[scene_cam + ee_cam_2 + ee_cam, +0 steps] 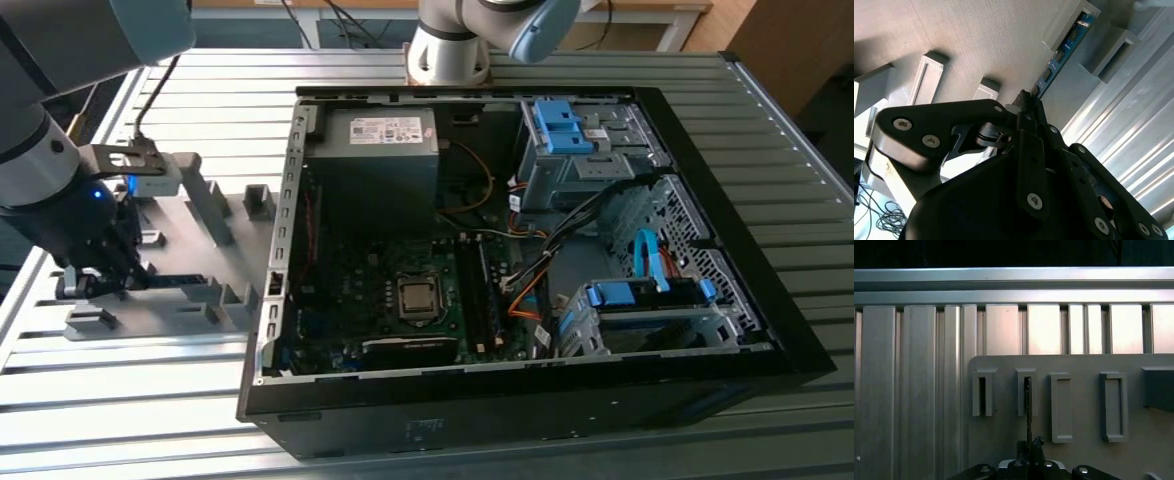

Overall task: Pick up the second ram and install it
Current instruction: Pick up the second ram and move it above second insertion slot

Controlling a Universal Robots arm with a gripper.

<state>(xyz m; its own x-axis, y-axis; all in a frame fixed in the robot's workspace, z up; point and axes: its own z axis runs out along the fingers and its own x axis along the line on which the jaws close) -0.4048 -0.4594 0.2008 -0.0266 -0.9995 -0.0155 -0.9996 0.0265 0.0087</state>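
— Entry one: the claw?
— Black two-finger gripper [96, 280], on a grey robot arm [80, 40] at the exterior view's left, mid-height. The fingers are closed tight on the near end of the second ram [1064, 47], a thin blue-green circuit-board stick with dark chips.
— Location of that stick?
— Its far end sits in the slot of a grey plastic holder block [1020, 390]. Seen edge-on in the first wrist view, it runs from that block to the fingertips. The block stands on a flat grey fixture plate [180, 255] on the ribbed aluminium table [120, 400].
— Other stock?
— Open black computer tower case [534, 415], centre to the exterior view's right, with the dark green motherboard [340, 285] exposed.
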